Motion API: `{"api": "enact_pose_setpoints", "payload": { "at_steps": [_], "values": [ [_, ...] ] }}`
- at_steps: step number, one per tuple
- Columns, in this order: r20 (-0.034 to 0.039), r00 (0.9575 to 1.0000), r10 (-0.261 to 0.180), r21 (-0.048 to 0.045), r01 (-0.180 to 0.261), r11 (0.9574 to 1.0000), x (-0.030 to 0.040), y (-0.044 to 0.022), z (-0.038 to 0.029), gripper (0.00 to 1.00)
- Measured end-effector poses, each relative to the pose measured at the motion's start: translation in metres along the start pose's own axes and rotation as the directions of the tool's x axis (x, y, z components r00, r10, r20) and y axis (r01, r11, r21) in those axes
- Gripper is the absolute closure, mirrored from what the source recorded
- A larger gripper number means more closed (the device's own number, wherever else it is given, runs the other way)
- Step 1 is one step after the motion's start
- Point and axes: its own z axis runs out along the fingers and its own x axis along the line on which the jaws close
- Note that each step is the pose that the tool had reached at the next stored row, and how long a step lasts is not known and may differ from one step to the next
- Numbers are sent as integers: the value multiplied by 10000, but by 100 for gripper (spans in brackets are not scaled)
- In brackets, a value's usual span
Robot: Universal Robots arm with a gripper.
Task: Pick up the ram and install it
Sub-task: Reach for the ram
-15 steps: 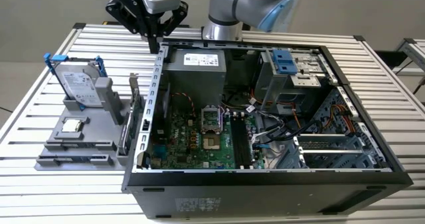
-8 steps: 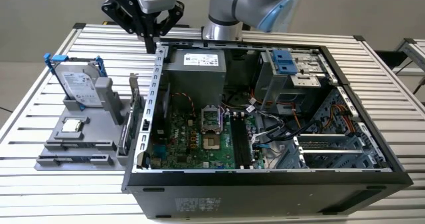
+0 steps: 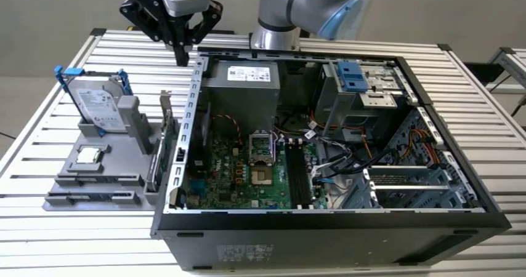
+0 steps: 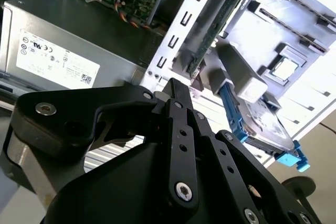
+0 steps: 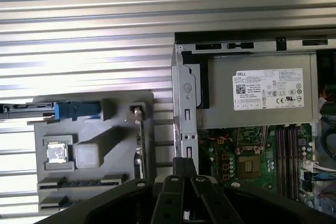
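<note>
A table of silver aluminium slats (image 3: 49,240) carries a large black computer case (image 3: 329,228), lying open with its side panel off. Inside the case, against its far wall, is a grey metal power supply box (image 3: 242,83), and nearer than that a green motherboard (image 3: 238,178).

Just beside the case, on the exterior view's left, lies a flat grey plastic holding fixture (image 3: 123,169). A silver hard drive with blue rails (image 3: 95,104) leans in the part of the fixture level with the case's far half.

The black two-fingered gripper (image 3: 181,58) hangs above the case's far corner on the exterior view's left. Its fingers are pressed together with nothing between them; both wrist views show the same.

A green expansion card with a metal bracket (image 3: 167,138) stands on edge between the fixture and the case wall.

The ram (image 3: 92,197), a dark narrow stick, appears to lie in a slot at the fixture's near edge, apart from the case and well apart from the gripper.

A small square silver processor chip (image 3: 89,157) sits midway along the fixture's left side.
</note>
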Motion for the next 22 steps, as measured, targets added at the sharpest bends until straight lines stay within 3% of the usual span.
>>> {"api": "enact_pose_setpoints", "payload": {
  "at_steps": [22],
  "values": [
    [0, 10000, 0, -1, 0, 10000, 189, -13, -4, 100]
  ]
}}
